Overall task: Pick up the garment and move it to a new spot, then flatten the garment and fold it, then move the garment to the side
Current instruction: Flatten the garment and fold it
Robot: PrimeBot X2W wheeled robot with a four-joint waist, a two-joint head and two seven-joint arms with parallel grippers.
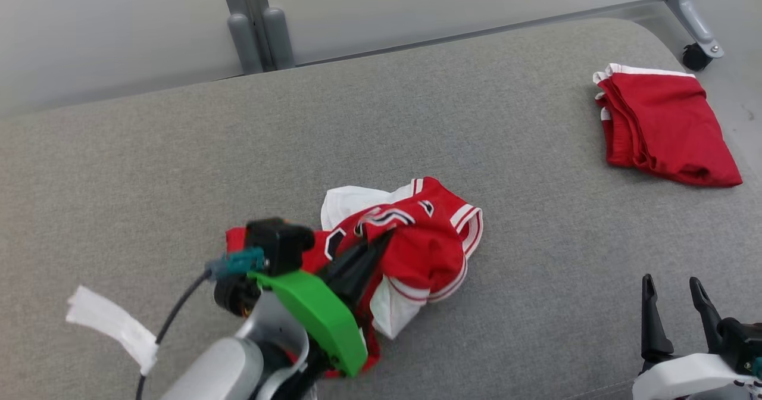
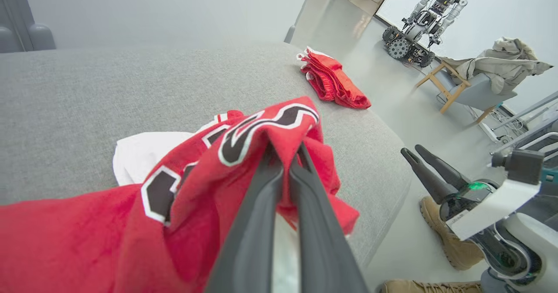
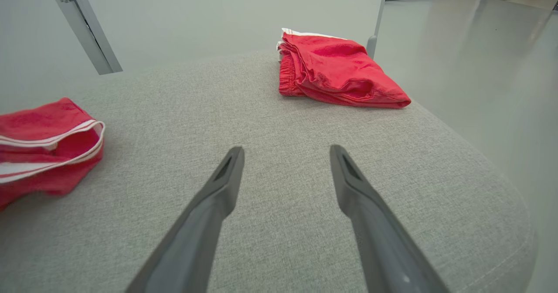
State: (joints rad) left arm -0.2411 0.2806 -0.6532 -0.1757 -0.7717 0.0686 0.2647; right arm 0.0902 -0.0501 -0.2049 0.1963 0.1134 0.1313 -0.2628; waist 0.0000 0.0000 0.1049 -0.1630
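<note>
A grey fabric-covered counter [image 1: 178,162] is stretching across the head view. Near its front middle, a crumpled red garment [image 1: 428,245] with white trim and black-and-white lettering is lying in a loose heap, with a white layer showing at its back and underside.

The left gripper [image 1: 381,242], on an arm with a bright green guard, is reaching into the heap from the lower left. Its two dark fingers [image 2: 261,206] are pressing tightly together and are pinching a raised fold of the red cloth. In the left wrist view the lettered fabric is draping over and around the fingertips.

The right gripper [image 1: 671,284] is sitting at the lower right of the head view, well apart from the garment. Its fingers [image 3: 218,197] are spread wide and are gripping nothing, pointing out over bare grey fabric.

A second red piece of clothing [image 1: 667,126], folded with white edging along one end, is lying at the far right of the counter, near the rounded corner. A strip of white tape [image 1: 113,325] is sticking to the left arm's black cable at the lower left.

In the left wrist view, beyond the counter's edge, a tan boot [image 2: 449,236] is standing on the pale floor, and a wooden-legged chair [image 2: 471,90] is carrying a heap of beige cloth.
</note>
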